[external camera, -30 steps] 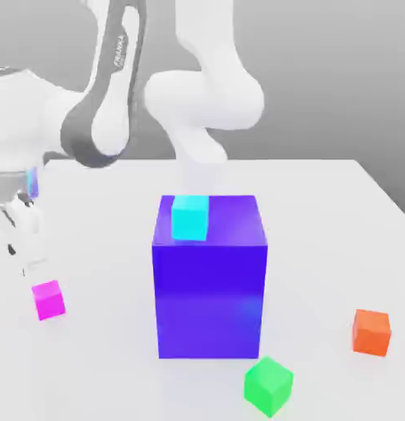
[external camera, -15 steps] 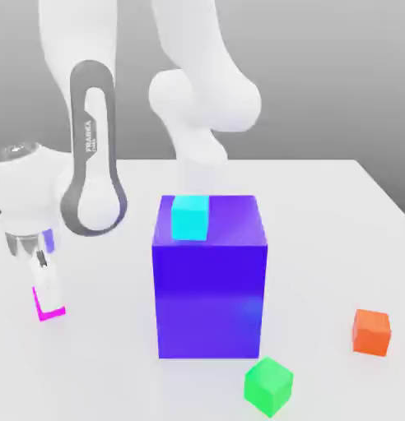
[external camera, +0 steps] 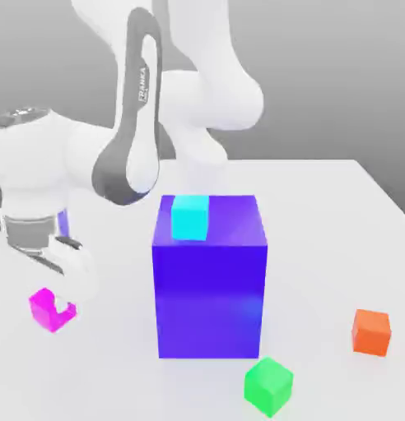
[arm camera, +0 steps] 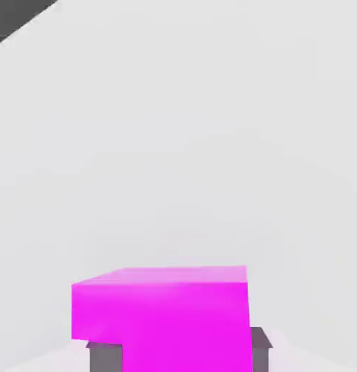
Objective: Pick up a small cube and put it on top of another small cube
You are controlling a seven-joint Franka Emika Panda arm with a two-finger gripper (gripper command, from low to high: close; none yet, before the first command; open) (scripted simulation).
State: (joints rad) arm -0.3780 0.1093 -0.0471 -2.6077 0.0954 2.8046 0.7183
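Magenta-pink fills the space between the fingers of the gripper [external camera: 59, 306], which is clamped on the one small magenta cube [external camera: 46, 309] at the exterior view's left, low over the white surface [external camera: 321, 222]. In the hand view the same cube [arm camera: 163, 316] sits close to the camera, with a dark grey finger pad [arm camera: 260, 341] showing at its side and the pale surface [arm camera: 181, 131] spreading beyond it. From the exterior view a white finger [external camera: 74, 275] covers part of the cube, and the white arm [external camera: 132, 140] with its grey band rises behind the gripper.

Counting outward, there are five blocks in all: four small cubes and one large block. The single big blue block [external camera: 210, 284] stands upright near the middle of the surface, beside the gripper toward the exterior view's right. One small cyan cube [external camera: 190, 218] rests on top of that block, at its front edge. One small green cube [external camera: 268, 385] lies on the surface just in front of the blue block's lower corner, well apart from the held magenta cube. One small orange cube [external camera: 371, 331] sits alone further to the exterior view's right, apart from the green one
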